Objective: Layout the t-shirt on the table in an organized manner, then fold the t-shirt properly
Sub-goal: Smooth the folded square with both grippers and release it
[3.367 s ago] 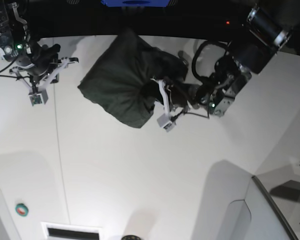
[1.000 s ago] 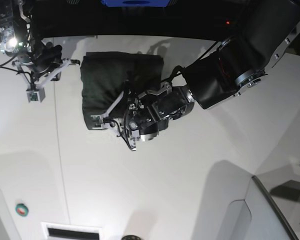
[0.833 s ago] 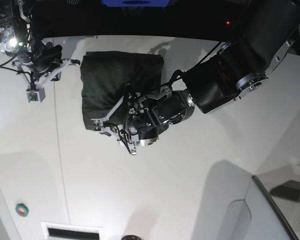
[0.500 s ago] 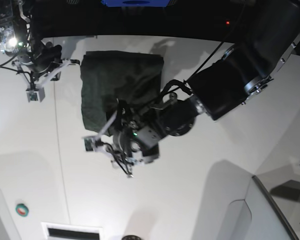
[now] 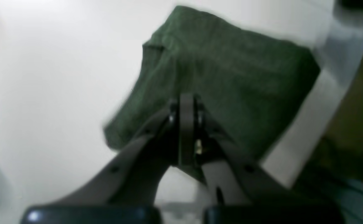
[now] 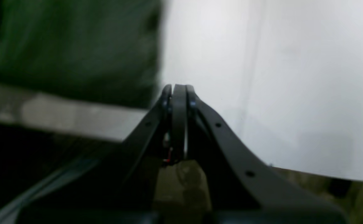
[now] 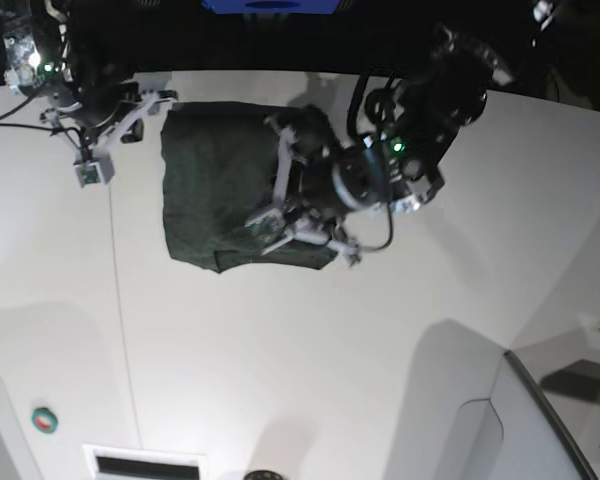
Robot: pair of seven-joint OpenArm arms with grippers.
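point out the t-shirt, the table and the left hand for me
t-shirt (image 7: pixel 205 190), base view, on the flat cloth left of the arm.
table (image 7: pixel 310 350), base view, on bare white top below the shirt.
left hand (image 5: pixel 186 105), left wrist view, on the closed tips over the shirt.

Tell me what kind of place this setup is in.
Most likely a robotics lab or data-collection station, not a home. A very large glossy white table holds only a dark green t-shirt, with two black robot arms over it; the left gripper and right gripper both carry wrist cameras.

both wrist views blurred; left arm (image 7: pixel 380 175) hides t-shirt's (image 7: pixel 215 190) right edge.
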